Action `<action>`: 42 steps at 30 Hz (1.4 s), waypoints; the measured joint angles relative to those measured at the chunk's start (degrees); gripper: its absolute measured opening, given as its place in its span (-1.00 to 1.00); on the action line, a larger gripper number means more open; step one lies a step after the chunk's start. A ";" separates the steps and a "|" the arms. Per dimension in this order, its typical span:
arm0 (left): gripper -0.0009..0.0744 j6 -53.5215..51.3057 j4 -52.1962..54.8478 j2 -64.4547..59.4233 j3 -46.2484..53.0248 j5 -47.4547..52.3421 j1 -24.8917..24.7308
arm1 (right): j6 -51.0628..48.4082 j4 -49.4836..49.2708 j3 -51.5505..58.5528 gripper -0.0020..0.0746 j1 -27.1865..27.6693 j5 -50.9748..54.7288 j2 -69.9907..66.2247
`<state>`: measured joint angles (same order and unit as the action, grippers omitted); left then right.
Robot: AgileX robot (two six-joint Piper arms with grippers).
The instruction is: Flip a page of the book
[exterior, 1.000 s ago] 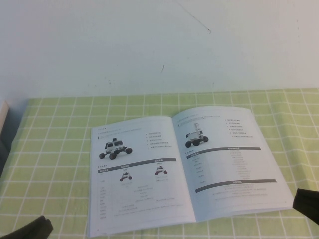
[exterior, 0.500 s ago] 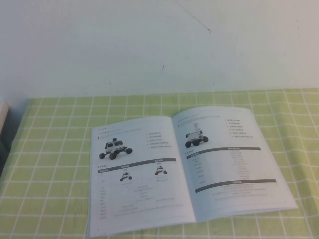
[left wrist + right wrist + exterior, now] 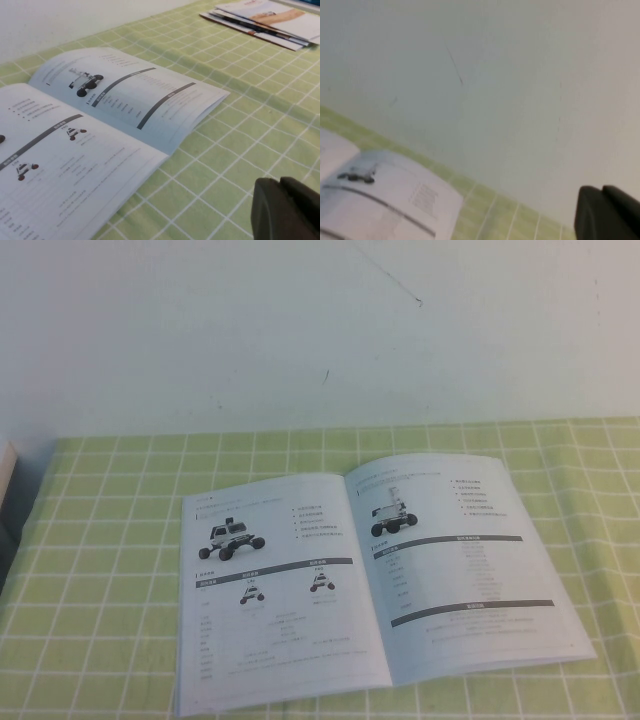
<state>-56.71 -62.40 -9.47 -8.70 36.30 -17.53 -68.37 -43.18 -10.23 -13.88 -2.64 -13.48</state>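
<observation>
The book (image 3: 370,580) lies open and flat on the green checked cloth, showing small photos of wheeled robots and dark-headed tables. Its right-hand page (image 3: 460,570) rests down, with its outer edge slightly lifted off the cloth in the left wrist view (image 3: 150,95). Neither gripper shows in the high view. My left gripper (image 3: 280,182) hovers well above the cloth beside the book's near corner, fingers pressed together and holding nothing. My right gripper (image 3: 601,190) is shut and empty, raised and facing the wall, with the book (image 3: 385,200) off to one side below it.
A stack of other booklets (image 3: 265,20) lies on the cloth beyond the book's right side. A white wall (image 3: 300,330) rises behind the table. A pale object (image 3: 8,480) sits at the table's far left edge.
Both grippers, seen at the bottom left and right edges of the high view a second ago, have drawn back out of that view. The book has not moved.
</observation>
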 joint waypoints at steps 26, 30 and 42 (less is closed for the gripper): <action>-0.99 -12.41 14.92 1.15 -0.77 10.70 -0.99 | 52.44 44.68 11.55 -0.96 20.10 22.87 13.14; -0.99 -25.21 23.92 2.01 -0.77 22.53 -1.77 | 52.44 44.43 11.55 -0.96 20.10 22.87 13.14; -0.99 -34.48 24.56 2.00 -1.30 26.94 -1.79 | 52.56 44.26 11.55 -0.96 20.10 22.96 13.14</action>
<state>-91.19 -37.84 -7.47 -10.01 63.23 -19.32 -15.81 1.07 1.32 6.22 20.32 -0.35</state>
